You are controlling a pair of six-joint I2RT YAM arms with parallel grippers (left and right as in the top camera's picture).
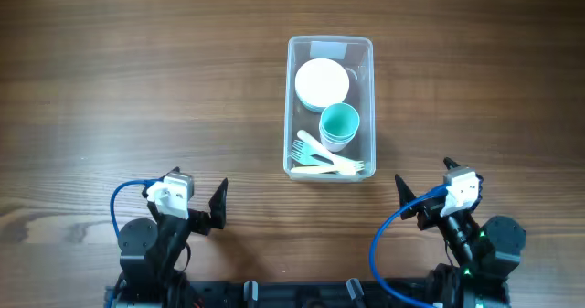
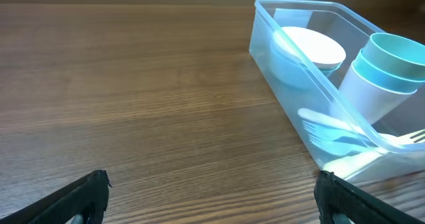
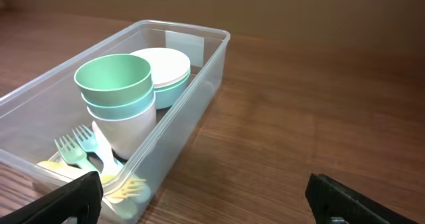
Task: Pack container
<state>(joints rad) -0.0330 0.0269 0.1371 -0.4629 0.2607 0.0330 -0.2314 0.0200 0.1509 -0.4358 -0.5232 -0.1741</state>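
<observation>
The clear rectangular container (image 1: 289, 107) stands on the wooden table at centre. Inside it are stacked pastel bowls (image 1: 322, 82), a stack of cups (image 1: 339, 125) with a teal one on top, and pastel forks (image 1: 320, 157) at the near end. The container also shows in the left wrist view (image 2: 292, 64) and the right wrist view (image 3: 192, 104). My left gripper (image 1: 218, 207) is open and empty at the front left, apart from the container. My right gripper (image 1: 407, 201) is open and empty at the front right.
Both arm bases with blue cables (image 1: 119, 203) sit at the table's front edge. Nothing else lies on the wooden table (image 1: 137, 89).
</observation>
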